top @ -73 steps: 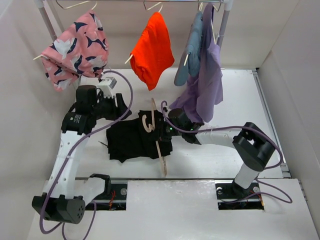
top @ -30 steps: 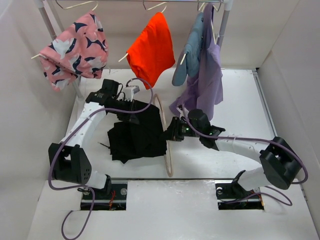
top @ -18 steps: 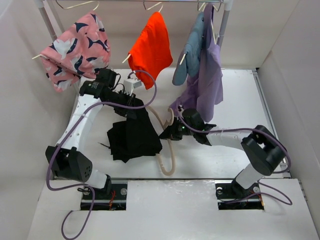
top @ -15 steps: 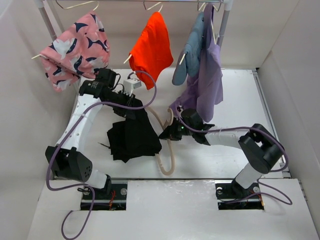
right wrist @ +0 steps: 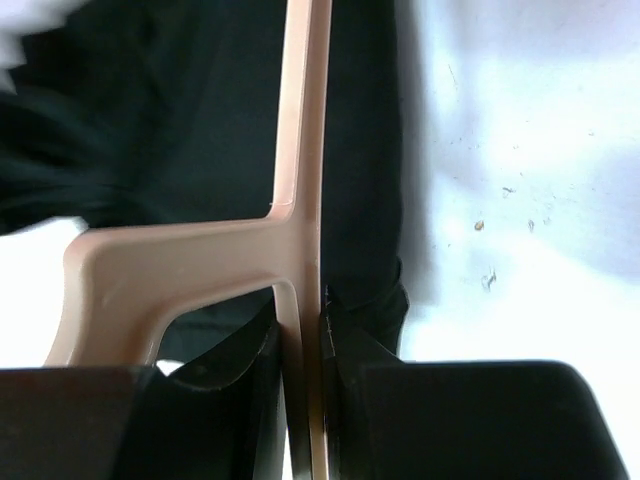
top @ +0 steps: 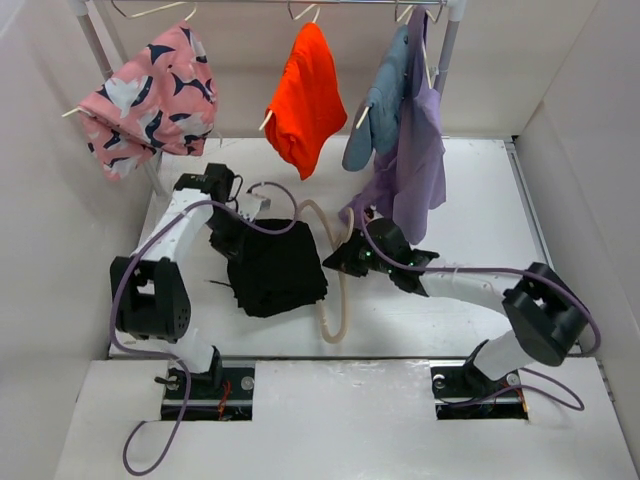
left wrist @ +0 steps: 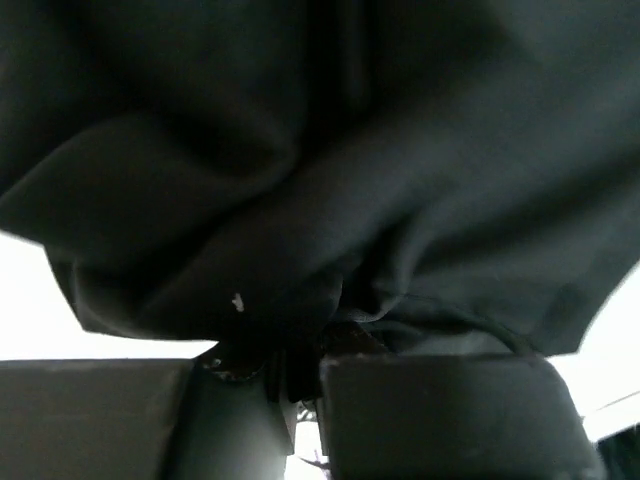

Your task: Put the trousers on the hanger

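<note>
The black trousers lie bunched in a pile on the white table, left of centre. My left gripper is at the pile's back left edge, shut on a fold of the fabric. In the left wrist view, trousers cloth fills the frame and runs down between the jaws of the left gripper. The pale beige hanger curves along the right edge of the pile. My right gripper is shut on it. In the right wrist view, the right gripper pinches the thin hanger bar, with trousers behind it.
A clothes rail at the back carries a pink patterned garment, an orange garment and blue and purple garments that hang low near my right arm. White walls close in both sides. A bare hanger hook is on the rail.
My left arm has come down and back to the left, and the lifted trousers have dropped into a flatter pile. My right gripper has shifted slightly with the hanger still held.
</note>
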